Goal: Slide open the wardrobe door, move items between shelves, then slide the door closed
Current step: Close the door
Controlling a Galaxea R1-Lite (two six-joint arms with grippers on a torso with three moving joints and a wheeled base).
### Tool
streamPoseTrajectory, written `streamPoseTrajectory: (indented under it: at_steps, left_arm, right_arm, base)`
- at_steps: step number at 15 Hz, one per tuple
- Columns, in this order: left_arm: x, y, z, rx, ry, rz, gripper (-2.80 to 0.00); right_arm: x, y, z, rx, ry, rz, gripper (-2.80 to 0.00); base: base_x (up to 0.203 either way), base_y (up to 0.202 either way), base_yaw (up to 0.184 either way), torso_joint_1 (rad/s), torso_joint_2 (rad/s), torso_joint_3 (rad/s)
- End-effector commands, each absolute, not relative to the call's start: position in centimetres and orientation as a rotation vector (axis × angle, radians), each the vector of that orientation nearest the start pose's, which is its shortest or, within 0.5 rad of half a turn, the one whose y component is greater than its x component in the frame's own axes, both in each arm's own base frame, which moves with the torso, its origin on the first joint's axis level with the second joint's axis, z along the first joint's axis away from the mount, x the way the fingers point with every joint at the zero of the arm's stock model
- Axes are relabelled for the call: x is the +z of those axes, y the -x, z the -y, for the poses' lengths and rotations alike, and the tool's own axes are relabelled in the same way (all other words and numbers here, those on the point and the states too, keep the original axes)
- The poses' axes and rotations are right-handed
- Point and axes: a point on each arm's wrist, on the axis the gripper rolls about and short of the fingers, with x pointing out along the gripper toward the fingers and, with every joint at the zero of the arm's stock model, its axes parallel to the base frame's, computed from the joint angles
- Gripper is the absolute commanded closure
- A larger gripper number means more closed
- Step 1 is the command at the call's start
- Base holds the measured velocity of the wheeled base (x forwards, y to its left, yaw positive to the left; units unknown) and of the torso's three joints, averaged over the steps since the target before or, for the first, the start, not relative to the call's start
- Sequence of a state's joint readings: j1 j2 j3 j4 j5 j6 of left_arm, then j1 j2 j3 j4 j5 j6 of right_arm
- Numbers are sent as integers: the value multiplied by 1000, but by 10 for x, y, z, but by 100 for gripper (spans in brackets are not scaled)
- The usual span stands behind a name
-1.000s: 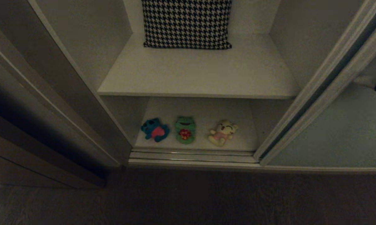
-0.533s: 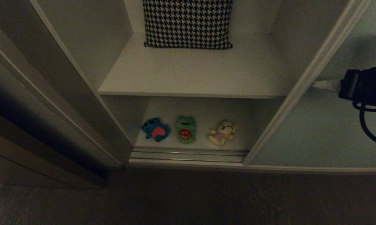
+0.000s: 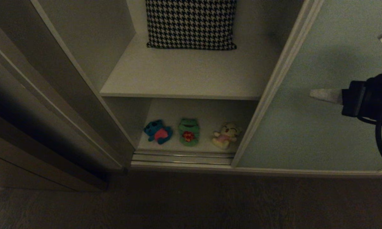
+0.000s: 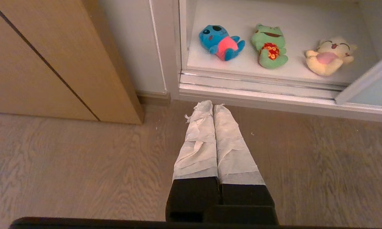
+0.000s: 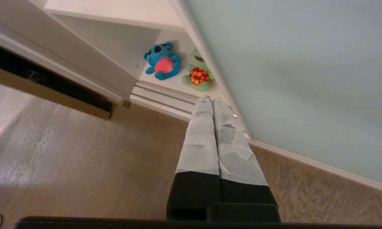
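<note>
- Sliding wardrobe door (image 3: 308, 105) now sits further left than a second ago; its cream frame edge has crept across the opening and cuts just beside the yellow toy (image 3: 225, 135).
- So the door is closing, not opening: opening about a quarter narrower than before, judged from the head view.
- Right gripper (image 3: 316, 94) has come into the head view from the right and lies against or just in front of the door panel; taped fingers pressed together, holding nothing. Contact with the panel: can't confirm.
- Right wrist view: fingers (image 5: 207, 133) point down toward the floor rails (image 5: 165, 95), door panel right alongside.
- Left gripper (image 4: 211, 106) parked low over the wood floor (image 4: 83, 171) in front of the wardrobe, fingers together, empty, unmoved.
- Toys unmoved: blue toy (image 3: 157, 131), green frog (image 3: 188, 132) and yellow toy all in a row on the lower shelf (image 3: 207, 109).
- Upper shelf (image 3: 184, 76) carries only the houndstooth cloth (image 3: 191, 24) at the back.
- Judgement: task looks to be in the door-closing phase; the door has most of the opening left to cover.
- Risk: yellow toy lies near the front rails, close to the door's path; looks clear of the track but tight.
</note>
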State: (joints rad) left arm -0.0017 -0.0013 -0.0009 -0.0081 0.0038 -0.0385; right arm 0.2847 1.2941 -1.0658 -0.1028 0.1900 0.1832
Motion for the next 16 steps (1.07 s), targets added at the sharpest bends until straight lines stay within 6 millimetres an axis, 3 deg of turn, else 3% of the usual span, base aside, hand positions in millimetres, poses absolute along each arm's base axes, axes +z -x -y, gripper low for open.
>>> streamPoseTrajectory:
  at_steps: [1,6,13,16]
  left_arm:
    - [77,23,0,3,40,11,0]
    - [77,23,0,3,38,9,0]
    - [76,23,0,3,40,8,0]
    - [77,23,0,3,39,9,0]
  right_arm:
    - [313,-170,-55,469,-176,-126,0]
    - [305,-147,-48,471,-170,-118,0]
    - [293,-133,-42,447,-158,-120,0]
    - [283,-139,-46,463,-34,-124,0]
  base:
    - [0,0,0,0,0,0]
    - [0,0,0,0,0,0]
    - [0,0,0,0,0,0]
    - [0,0,0,0,0,0]
